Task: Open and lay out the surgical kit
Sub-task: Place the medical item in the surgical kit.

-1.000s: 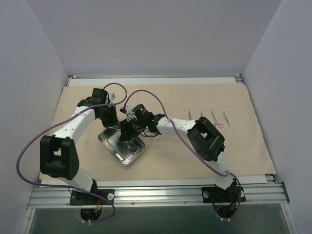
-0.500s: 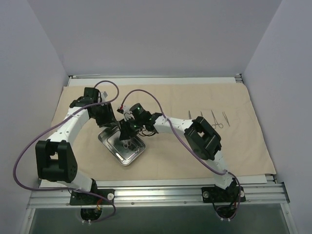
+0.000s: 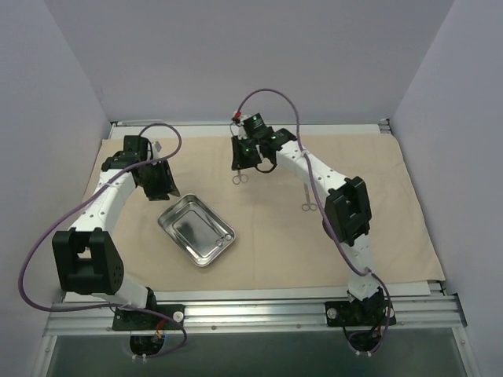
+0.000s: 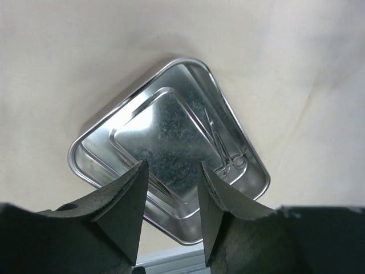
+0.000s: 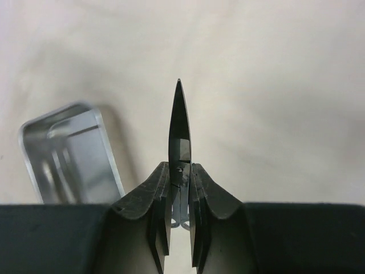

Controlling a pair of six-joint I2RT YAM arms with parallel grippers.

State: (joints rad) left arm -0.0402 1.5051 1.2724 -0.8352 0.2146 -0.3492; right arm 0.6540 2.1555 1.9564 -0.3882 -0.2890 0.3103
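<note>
Both arms have drawn back from the tray (image 3: 189, 228) since a second ago: the left a little to its own side, the right far up the cloth (image 3: 275, 263) with an instrument lifted out. At the left, the left gripper (image 3: 161, 182) hangs just beyond the tray's far-left corner with its jaws apart and nothing between them. Its wrist view looks down past the fingers (image 4: 122, 200) into the tray, so it seems parked there to leave the other arm room while staying near enough to steady the tray. The tray lies askew on the cloth between the arms and is not yet emptied: one slim tray instrument (image 4: 225, 151) lies along its inner wall, and a thin line at the opposite wall may be another, though I cannot tell. Farther right and toward the back, the right gripper (image 5: 180, 174) is clamped on the held instrument (image 3: 238, 178). The pinch sits near the pivot, with the tip pointing straight out ahead of the fingers and the rings trailing behind. That probably keeps the blades closed and in line with the wrist, ready to be set down flat. Right again, a laid instrument (image 3: 308, 206) rests on the cloth beside the right arm, which hides whatever lies beyond it — the held piece likely belongs in that same row.
</note>
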